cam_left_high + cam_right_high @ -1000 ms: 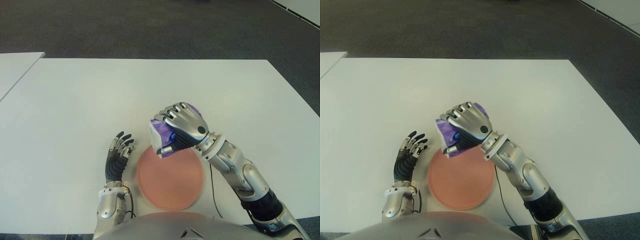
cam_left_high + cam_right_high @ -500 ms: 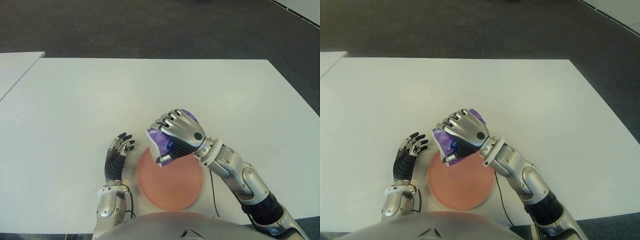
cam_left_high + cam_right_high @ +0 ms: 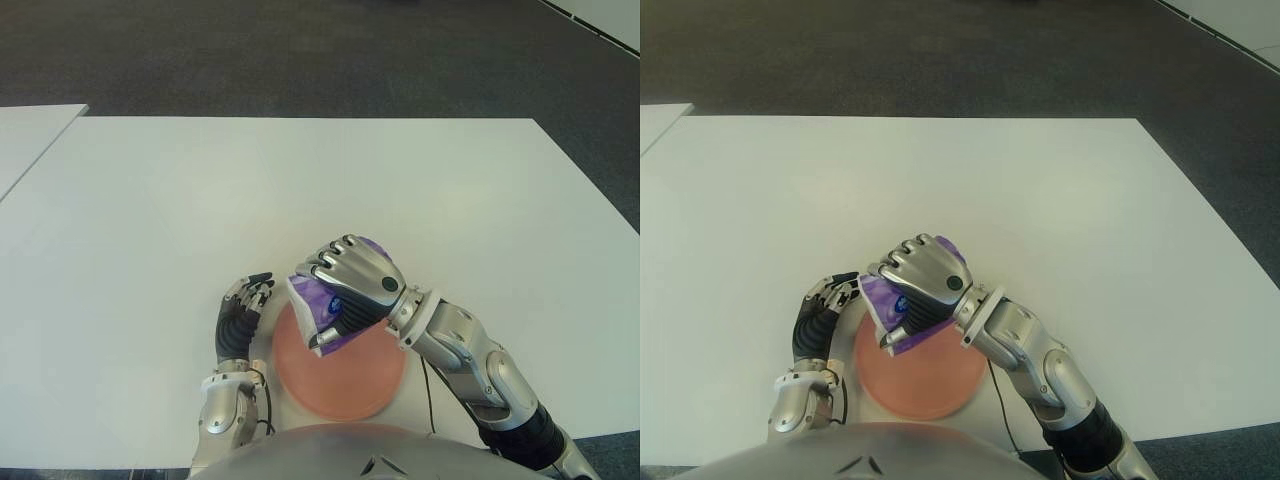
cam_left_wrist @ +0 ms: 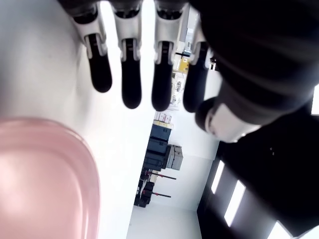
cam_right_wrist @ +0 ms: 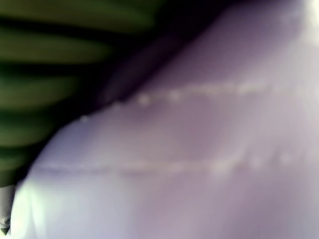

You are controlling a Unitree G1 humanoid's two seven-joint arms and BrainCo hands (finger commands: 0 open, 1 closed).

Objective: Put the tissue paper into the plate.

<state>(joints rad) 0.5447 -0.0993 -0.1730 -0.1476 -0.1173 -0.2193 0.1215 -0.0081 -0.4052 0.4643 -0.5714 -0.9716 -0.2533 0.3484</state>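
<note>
You are most of the way there: the right hand [image 3: 352, 285] has its fingers clamped around the tissue paper [image 3: 312, 312], a purple-and-white pack, and holds it over the far left part of the plate [image 3: 350, 385], at about 11 o'clock of the pink disc. Whether the pack's lower corner already touches the plate you cannot tell from the head views; it looks very close. The right wrist view is filled with purple wrapping, which fits a firm grasp. What is left, by my reading, is to lower the pack the last bit, let go, and pull the hand clear.

The left hand [image 3: 240, 318] shows on the white bench [image 3: 150, 220] just beside the plate at its 9 o'clock, fingers half curled and holding nothing.

Against the frame a second ago, the right hand has come a little toward you and sunk lower, so the pack now sits a little further over the plate. The left hand has crept closer to the pack.
</note>
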